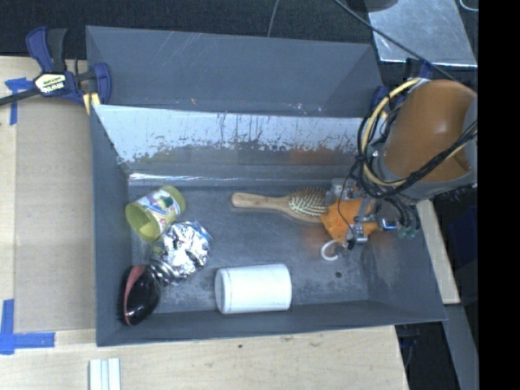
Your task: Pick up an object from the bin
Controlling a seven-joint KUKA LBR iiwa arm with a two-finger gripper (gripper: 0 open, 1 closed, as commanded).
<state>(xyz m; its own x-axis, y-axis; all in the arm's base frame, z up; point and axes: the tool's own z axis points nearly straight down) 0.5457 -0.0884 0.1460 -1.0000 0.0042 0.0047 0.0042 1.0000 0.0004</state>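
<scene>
My gripper (355, 231) is low over the right part of the bin floor, reaching in from the right. Right beside it, touching or partly under it, lies a small orange thing (334, 218) with a white loop (328, 252) at its near end. A wooden hairbrush (280, 203) lies just to the left, bristle head towards the gripper and handle pointing left. A white cylinder (253, 288) lies on its side near the front wall, left of the gripper.
At the bin's left side lie a yellow-green cup (153, 212) on its side, a crumpled foil ball (184, 249) and a dark red-and-black rounded thing (139, 295) in the front left corner. The arm's orange cover and cables hang above the right wall.
</scene>
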